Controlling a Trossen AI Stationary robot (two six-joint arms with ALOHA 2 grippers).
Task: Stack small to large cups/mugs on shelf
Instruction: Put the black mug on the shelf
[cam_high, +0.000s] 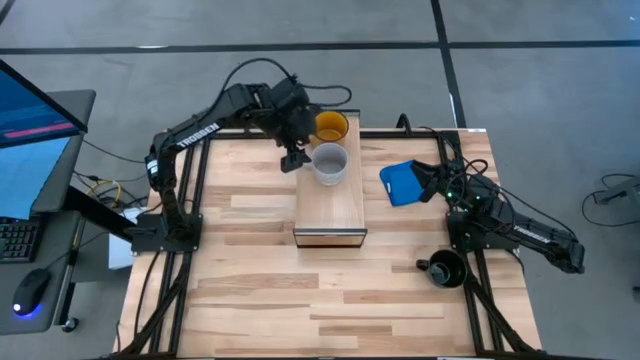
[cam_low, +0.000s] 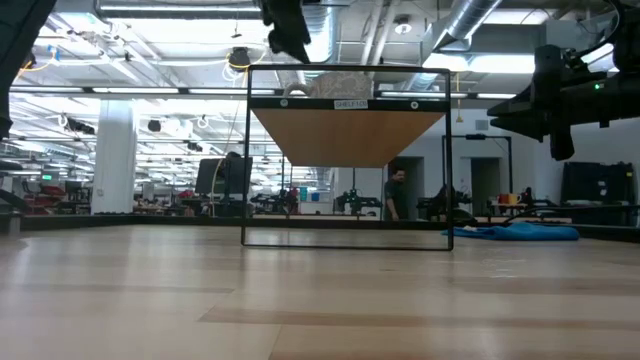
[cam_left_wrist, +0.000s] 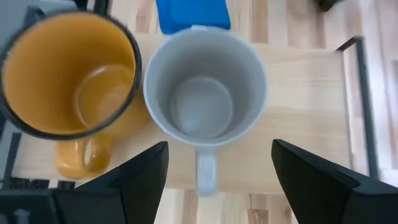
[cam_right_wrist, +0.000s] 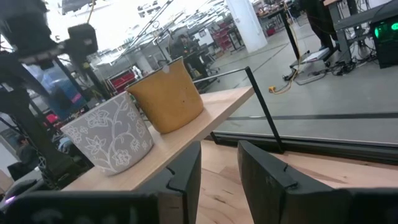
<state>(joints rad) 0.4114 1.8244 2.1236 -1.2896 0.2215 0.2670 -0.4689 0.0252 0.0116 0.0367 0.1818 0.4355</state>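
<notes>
1. Nearest the front of the slatted wooden table (cam_high: 260, 300), a black mug (cam_high: 445, 268) stands on the tabletop toward the right side, just beside the right arm's base.
2. The right gripper (cam_high: 432, 180) hovers over the right part of the table, next to a flat blue object (cam_high: 403, 183). Its wrist view shows its fingers (cam_right_wrist: 186, 174) with only a narrow gap between them, holding nothing.
3. In the middle stands the shelf (cam_high: 331, 215), a long light-wood box with a dark front edge.
4. A light grey mug (cam_high: 330, 162) with a floral pattern stands upright on the shelf top, its handle pointing toward the left arm.
5. The left gripper (cam_high: 292, 157) hangs just left of the grey mug, fingers (cam_left_wrist: 140, 177) spread wide and empty.
6. Farthest back, a yellow-orange mug (cam_high: 331, 126) stands upright at the shelf's far end, just beside the grey one.
</notes>
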